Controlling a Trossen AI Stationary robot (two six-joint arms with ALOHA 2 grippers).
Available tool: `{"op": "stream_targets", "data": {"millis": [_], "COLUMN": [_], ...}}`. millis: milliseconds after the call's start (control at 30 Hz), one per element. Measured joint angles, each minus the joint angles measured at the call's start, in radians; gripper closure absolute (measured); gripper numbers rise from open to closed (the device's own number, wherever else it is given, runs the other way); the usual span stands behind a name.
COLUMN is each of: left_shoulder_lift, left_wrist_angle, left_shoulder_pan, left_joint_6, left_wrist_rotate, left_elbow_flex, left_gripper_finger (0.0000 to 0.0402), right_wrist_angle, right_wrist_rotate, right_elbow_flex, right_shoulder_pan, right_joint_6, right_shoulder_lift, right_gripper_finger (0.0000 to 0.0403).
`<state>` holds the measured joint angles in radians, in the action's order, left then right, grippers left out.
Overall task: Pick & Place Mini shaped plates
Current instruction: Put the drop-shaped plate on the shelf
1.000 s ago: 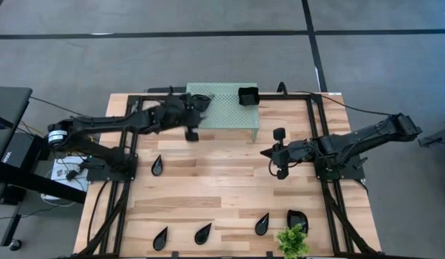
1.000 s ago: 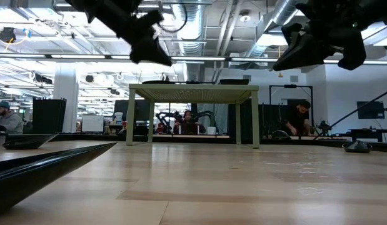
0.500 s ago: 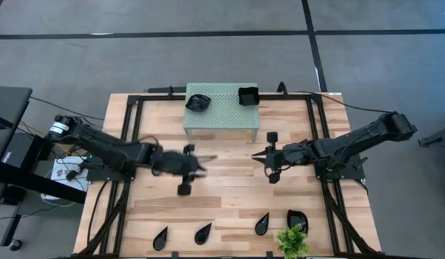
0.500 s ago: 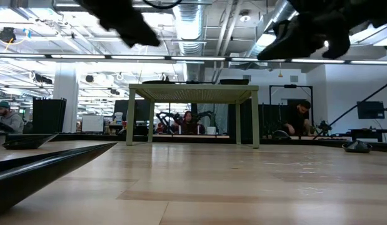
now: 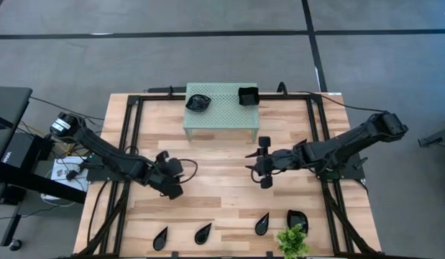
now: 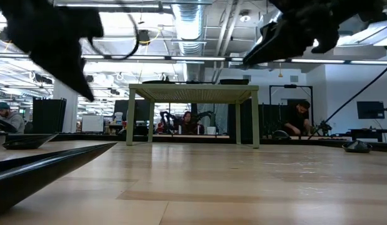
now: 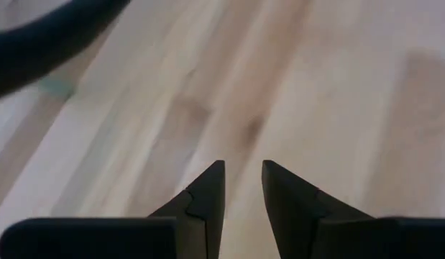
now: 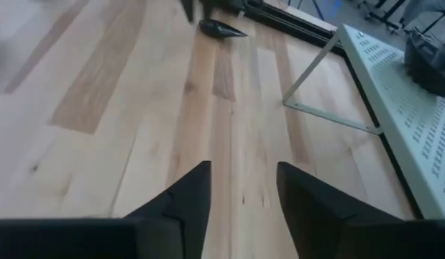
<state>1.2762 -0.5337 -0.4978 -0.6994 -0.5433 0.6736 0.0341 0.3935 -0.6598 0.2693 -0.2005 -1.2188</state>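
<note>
We see both sets of fingers released, empty: left gripper [image 5: 170, 188] and right gripper [image 5: 252, 164] over the bare tabletop [image 5: 222, 191], well apart.

Glossy black mini shaped plates [image 5: 203, 232]; pale green perforated stand [image 5: 222, 108]; light wood table [image 5: 222, 194].

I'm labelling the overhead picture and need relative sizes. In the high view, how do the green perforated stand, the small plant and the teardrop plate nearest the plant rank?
1. Green perforated stand, by far the largest.
2. Small plant.
3. Teardrop plate, the smallest.
</note>
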Motion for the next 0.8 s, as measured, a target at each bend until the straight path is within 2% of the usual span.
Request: {"op": "stream_targets", "data": {"millis": [133, 267, 467, 700, 800], "left_shoulder_lift": [0.000, 0.000, -0.004, -0.043, -0.046], "left_wrist_angle": [-0.024, -0.054, -0.201, -0.261, -0.265], "left_shoulder_pan": [0.032, 0.070, 0.124, 0.151, 0.149], "left_joint_6": [-0.042, -0.163, -0.377, -0.575, -0.597], "left_wrist_rotate": [-0.004, -0.003, 0.003, 0.143, 0.155], "left_elbow_flex": [-0.060, -0.105, -0.115, -0.115, -0.114], "left_gripper_finger": [0.0307, 0.0307, 0.0307, 0.0307, 0.0307], "right_wrist_angle": [-0.002, -0.004, -0.004, -0.004, -0.005], "right_wrist_rotate": [0.000, 0.000, 0.000, 0.000, 0.000], "right_elbow_flex": [0.000, 0.000, 0.000, 0.000, 0.000], "right_shoulder_pan": [0.006, 0.005, 0.004, 0.003, 0.003], "right_joint_6": [-0.012, -0.010, -0.018, -0.018, -0.019], "right_shoulder_lift": [0.007, 0.007, 0.007, 0.007, 0.007], "right_gripper_finger": [0.0237, 0.0234, 0.0237, 0.0237, 0.0236]}}
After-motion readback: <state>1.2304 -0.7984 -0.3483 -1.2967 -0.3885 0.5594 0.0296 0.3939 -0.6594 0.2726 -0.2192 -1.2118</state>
